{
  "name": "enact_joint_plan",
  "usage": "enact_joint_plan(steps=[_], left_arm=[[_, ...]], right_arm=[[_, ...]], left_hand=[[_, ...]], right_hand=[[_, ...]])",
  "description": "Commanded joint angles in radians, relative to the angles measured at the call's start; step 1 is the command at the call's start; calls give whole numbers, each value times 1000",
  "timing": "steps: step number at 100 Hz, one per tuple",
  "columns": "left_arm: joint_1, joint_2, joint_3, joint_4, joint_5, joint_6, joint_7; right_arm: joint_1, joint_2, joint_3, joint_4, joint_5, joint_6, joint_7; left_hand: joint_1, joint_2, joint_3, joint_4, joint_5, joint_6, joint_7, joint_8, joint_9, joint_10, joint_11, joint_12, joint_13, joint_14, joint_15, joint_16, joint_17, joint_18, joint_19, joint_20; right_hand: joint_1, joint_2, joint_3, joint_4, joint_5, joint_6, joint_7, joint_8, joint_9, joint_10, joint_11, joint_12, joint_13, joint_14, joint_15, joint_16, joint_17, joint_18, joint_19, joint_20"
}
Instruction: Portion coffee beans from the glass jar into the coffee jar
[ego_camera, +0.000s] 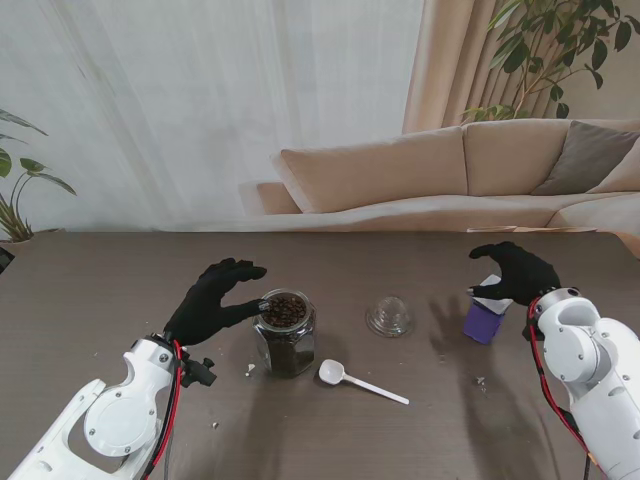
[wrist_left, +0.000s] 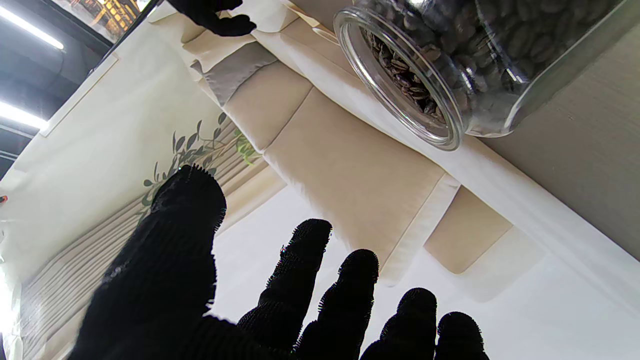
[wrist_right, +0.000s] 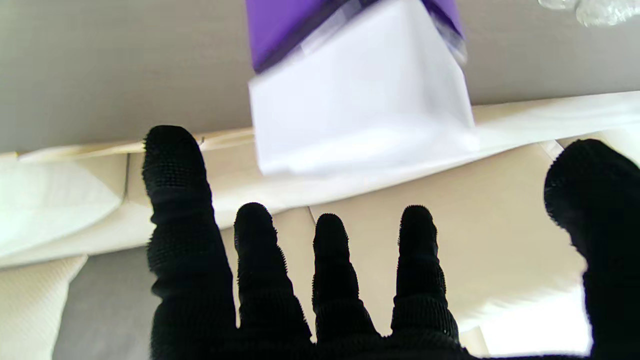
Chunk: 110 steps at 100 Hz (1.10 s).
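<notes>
**Desk:** Where are you in the job?

**Me:** At the start, I judge. No beans look portioned yet. The glass jar (ego_camera: 285, 332) stands open and full on the table (ego_camera: 100, 290), a little left of centre. My left hand (ego_camera: 212, 298) hangs just beside its rim with the fingers (wrist_left: 305, 250) spread and nothing in them; I can't tell whether the thumb touches the glass.

**Desk:** And the right?

**Me:** The right hand (ego_camera: 515, 272) hovers by the purple coffee jar (ego_camera: 487, 315), which has a white top. Fingers apart, empty. From the wrist view the jar sits just off the fingertips, not grasped.

**Desk:** Next move?

**Me:** My guess: steady the glass jar with the left, then pick up the spoon (ego_camera: 358, 380), which lies near me between the two jars, bowl toward the glass jar. The spoon's thin handle lies flat, so it needs a careful pinch.

**Desk:** Count for me.

**Me:** Two jars, one spoon, one clear lid (ego_camera: 389, 317) resting between the jars, and a few crumbs I can't make out.
</notes>
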Motion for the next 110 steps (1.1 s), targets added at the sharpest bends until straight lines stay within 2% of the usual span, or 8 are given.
enact_joint_plan(steps=[1, 6, 9, 11, 19, 49, 77, 110], left_arm=[[2, -3, 0, -2, -2, -4, -16], [2, -3, 0, -2, -3, -6, -15], [1, -3, 0, -1, -3, -7, -14], [1, -3, 0, -1, -3, -7, -13], [1, -4, 1, 0, -4, -9, -10], [-1, -6, 3, 4, -13, -22, -6], [-3, -9, 11, 12, -20, -30, 8], [-3, -10, 16, 14, -24, -31, 10]], right_arm=[[-3, -3, 2, -71, -19, -9, 15], [-8, -3, 2, -106, -29, -10, 28], [-10, -2, 0, -128, -36, -9, 38], [-11, -2, -1, -142, -40, -8, 45], [-14, -1, -13, -196, -56, -3, 73], [24, 3, -122, -330, -67, 90, 212], [95, 0, -260, -318, -46, 206, 265], [143, -5, -392, -259, -6, 298, 269]], left_hand=[[27, 42, -34, 31, 15, 2, 4, 7, 21, 0, 1, 12, 17, 13, -7, 11, -17, -24, -34, 5], [26, 43, -35, 31, 16, 1, 5, 7, 21, -1, 1, 12, 18, 13, -7, 11, -17, -24, -34, 5], [27, 43, -35, 31, 15, 0, 4, 7, 21, -1, 1, 12, 17, 11, -7, 11, -17, -24, -34, 5], [27, 43, -35, 31, 14, 1, 4, 7, 21, -2, 1, 12, 17, 12, -7, 11, -17, -25, -34, 5], [27, 42, -36, 31, 15, 1, 4, 7, 20, -2, 1, 12, 17, 13, -7, 11, -17, -24, -34, 5], [29, 42, -37, 32, 16, 0, 5, 7, 21, -4, 1, 11, 17, 13, -7, 10, -17, -25, -34, 5], [30, 41, -36, 32, 17, 3, 5, 7, 21, -2, 1, 11, 14, 12, -8, 10, -17, -24, -35, 4], [29, 43, -37, 32, 16, 2, 4, 7, 19, -1, 1, 11, 14, 12, -8, 10, -17, -23, -35, 4]], right_hand=[[-13, 33, -66, 32, 25, -5, -3, 18, -34, -7, -15, -16, -32, -18, -11, -7, -615, 24, -26, -8], [15, 67, -128, 45, 38, -5, 2, 35, -31, -7, -16, -16, -25, -19, -6, -4, -603, 21, -19, 8], [44, 136, -258, 69, 44, -7, -3, 49, -27, -7, -18, -16, -20, -19, -2, 0, -595, 20, -14, 21], [19, 137, -291, 83, 49, -7, -2, 55, -23, -6, -19, -16, -15, -22, 1, 2, -590, 18, -10, 27], [-51, 55, -182, 106, 69, -10, 1, 73, -8, -8, -21, -14, 14, -26, 24, 18, -560, 11, 32, 50], [-36, 42, -164, 111, 110, -24, -19, 94, 40, -9, -28, 2, 111, -31, 129, 92, -487, -16, 257, 112], [-8, 21, -163, 117, 99, -47, -38, 128, 52, -4, -14, 24, 226, -53, 348, 214, -364, -46, 550, 180], [71, -34, -134, 151, 51, -105, -28, 187, 17, 11, 73, 78, 304, -116, 681, 362, -223, -90, 771, 240]])
